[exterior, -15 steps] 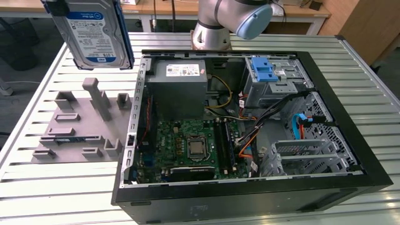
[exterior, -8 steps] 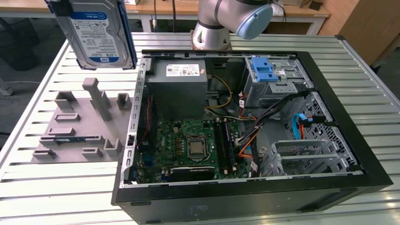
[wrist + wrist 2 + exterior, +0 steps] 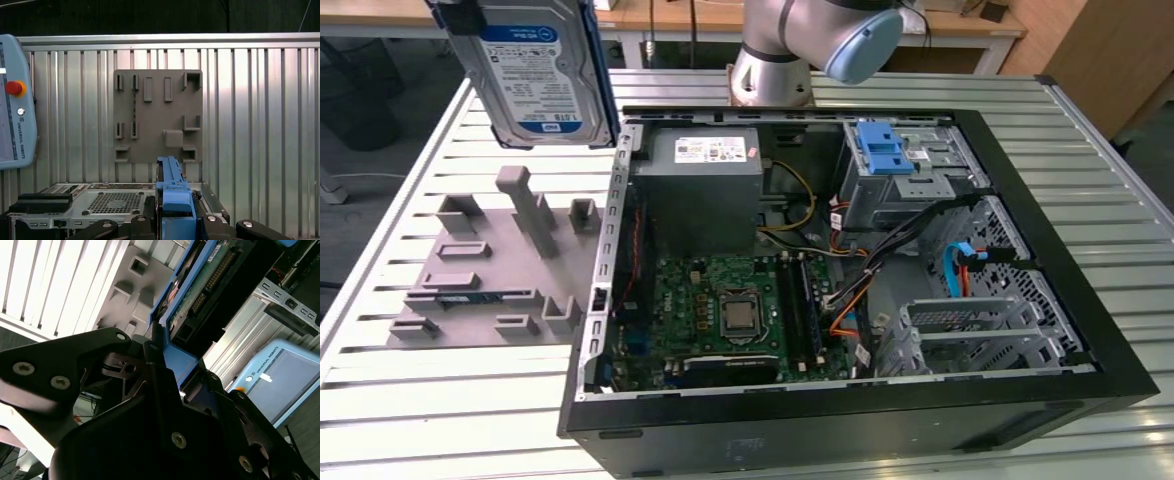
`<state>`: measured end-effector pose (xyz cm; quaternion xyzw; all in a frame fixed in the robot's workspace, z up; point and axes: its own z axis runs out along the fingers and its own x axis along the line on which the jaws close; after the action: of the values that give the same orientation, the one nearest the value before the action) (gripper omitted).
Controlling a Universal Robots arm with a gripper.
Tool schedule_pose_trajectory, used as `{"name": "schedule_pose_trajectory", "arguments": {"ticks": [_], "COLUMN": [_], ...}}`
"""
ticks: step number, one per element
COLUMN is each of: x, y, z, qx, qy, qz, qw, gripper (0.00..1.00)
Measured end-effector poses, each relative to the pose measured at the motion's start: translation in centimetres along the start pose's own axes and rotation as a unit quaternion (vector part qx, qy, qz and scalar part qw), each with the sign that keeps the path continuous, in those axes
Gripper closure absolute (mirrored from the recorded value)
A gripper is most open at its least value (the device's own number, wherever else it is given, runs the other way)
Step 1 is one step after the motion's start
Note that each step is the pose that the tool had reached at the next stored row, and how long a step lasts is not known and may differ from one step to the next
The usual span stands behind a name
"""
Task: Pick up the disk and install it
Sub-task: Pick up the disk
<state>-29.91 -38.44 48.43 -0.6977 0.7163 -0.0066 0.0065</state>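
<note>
The disk [image 3: 534,75] hangs high over the grey moulded plate [image 3: 480,270] at the exterior view's left, silver face and white-and-blue label showing, beside the open black case [image 3: 1067,300] on the ribbed metal tabletop [image 3: 400,400]. The second wrist view gives its underside, a green circuit board inside the blue frame. Both wrist views have the black tool [image 3: 165,352] clamped on that frame's edge.
</note>
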Motion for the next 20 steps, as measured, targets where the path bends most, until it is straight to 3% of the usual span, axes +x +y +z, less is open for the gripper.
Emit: {"name": "schedule_pose_trajectory", "arguments": {"ticks": [20], "x": [-0.05], "y": [-1.87], "z": [0.04], "qx": [0.0001], "qy": [0.0], "qz": [0.0], "qw": [1.0], "gripper": [0.64]}}
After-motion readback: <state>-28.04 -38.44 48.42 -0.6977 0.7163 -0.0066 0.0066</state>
